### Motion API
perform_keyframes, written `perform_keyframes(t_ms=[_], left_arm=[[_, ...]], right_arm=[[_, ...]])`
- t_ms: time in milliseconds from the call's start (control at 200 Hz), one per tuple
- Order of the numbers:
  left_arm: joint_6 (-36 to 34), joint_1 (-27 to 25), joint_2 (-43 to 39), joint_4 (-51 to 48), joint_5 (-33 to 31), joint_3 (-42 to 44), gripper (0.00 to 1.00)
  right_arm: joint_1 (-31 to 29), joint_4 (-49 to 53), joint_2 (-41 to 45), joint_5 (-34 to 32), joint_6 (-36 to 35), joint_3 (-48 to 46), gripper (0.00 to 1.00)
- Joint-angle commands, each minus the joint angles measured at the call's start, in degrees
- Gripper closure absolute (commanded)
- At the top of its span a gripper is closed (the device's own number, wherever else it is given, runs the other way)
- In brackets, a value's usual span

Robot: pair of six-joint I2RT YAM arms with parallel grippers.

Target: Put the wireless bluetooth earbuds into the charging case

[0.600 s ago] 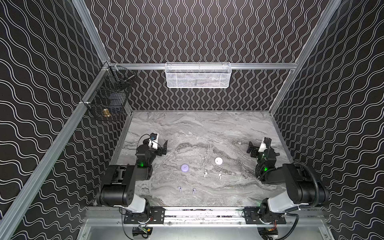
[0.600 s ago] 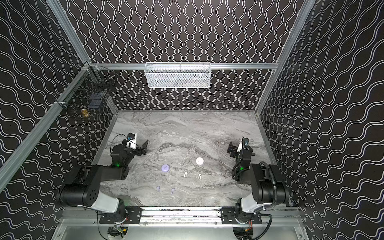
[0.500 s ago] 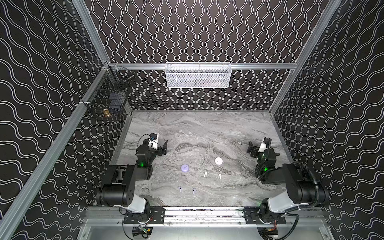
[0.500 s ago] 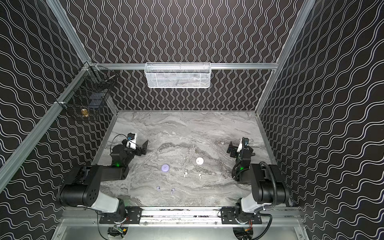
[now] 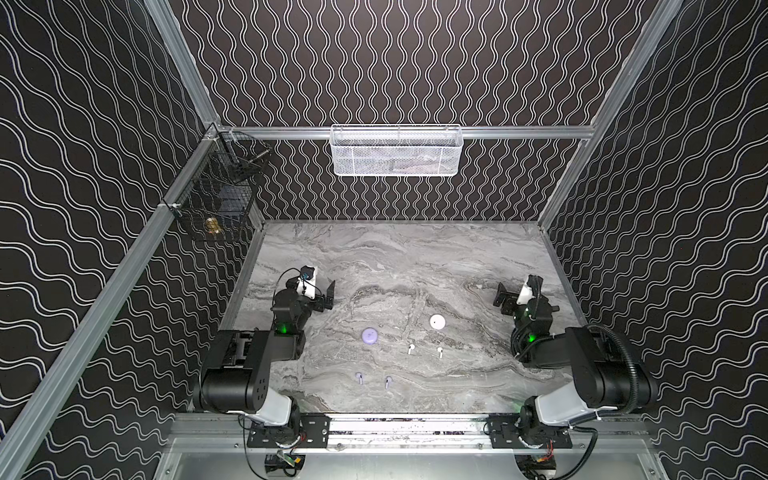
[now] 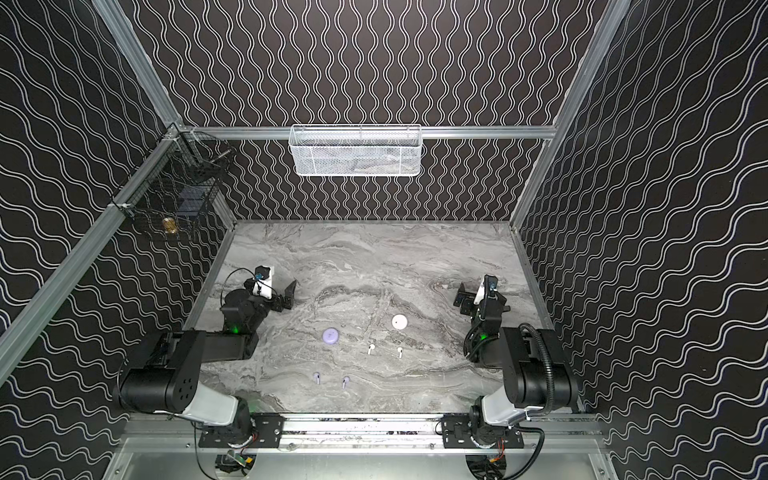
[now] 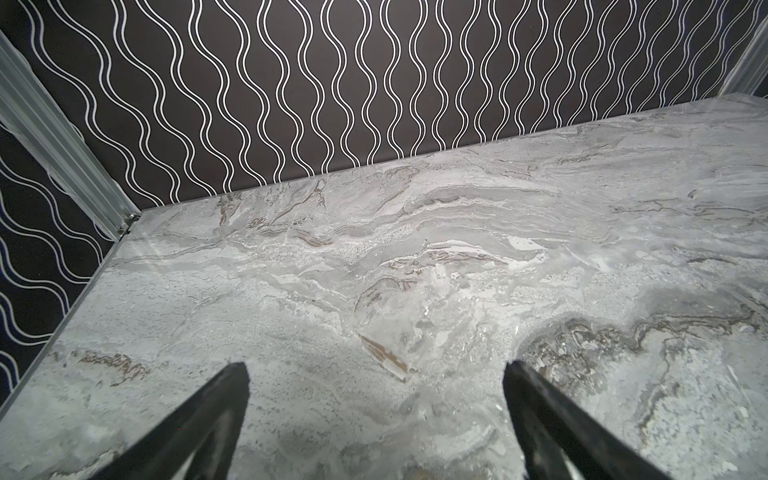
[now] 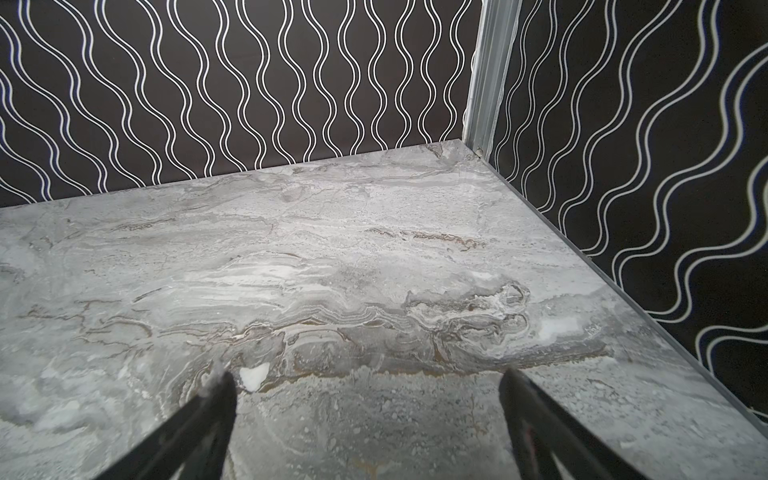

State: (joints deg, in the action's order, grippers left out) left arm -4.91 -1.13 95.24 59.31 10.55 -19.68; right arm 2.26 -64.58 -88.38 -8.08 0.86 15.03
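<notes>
Four wireless bluetooth earbuds lie on the marble table in both top views. Two are white and two are pale lavender. Just behind them sit a round lavender charging case and a round white charging case. My left gripper is open and empty at the left, well away from the lavender case. My right gripper is open and empty at the right. Both wrist views show only bare marble between the fingers.
A white mesh basket hangs on the back wall and a black wire basket on the left wall. Patterned walls close in the table on three sides. A metal rail runs along the front edge.
</notes>
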Motion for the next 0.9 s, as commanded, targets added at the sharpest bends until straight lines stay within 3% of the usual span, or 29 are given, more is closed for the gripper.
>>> perform_keyframes(t_ms=[0,430,651,796,896], left_arm=[[-0.9,0.1,0.0,2.0,0.3,-0.2,0.01],[-0.8,0.1,-0.3,2.0,0.2,0.0,0.01],[1.3,0.2,-1.0,1.7,-5.4,-0.1,0.01],[1.6,0.2,-6.9,-3.8,-5.5,-0.4,0.01],[1.8,0.2,-11.9,-15.0,-5.4,-4.1,0.01]], right_arm=[[-0.1,-3.5,-0.1,-0.3,0.2,0.0,0.0],[-0.1,-4.5,0.1,-0.7,0.4,-0.7,0.0],[-0.1,-6.0,4.2,-4.7,1.8,-3.1,0.0],[-0.2,14.1,13.9,-8.9,5.6,2.0,0.0],[-0.2,33.5,17.8,-14.3,14.9,9.9,0.0]])
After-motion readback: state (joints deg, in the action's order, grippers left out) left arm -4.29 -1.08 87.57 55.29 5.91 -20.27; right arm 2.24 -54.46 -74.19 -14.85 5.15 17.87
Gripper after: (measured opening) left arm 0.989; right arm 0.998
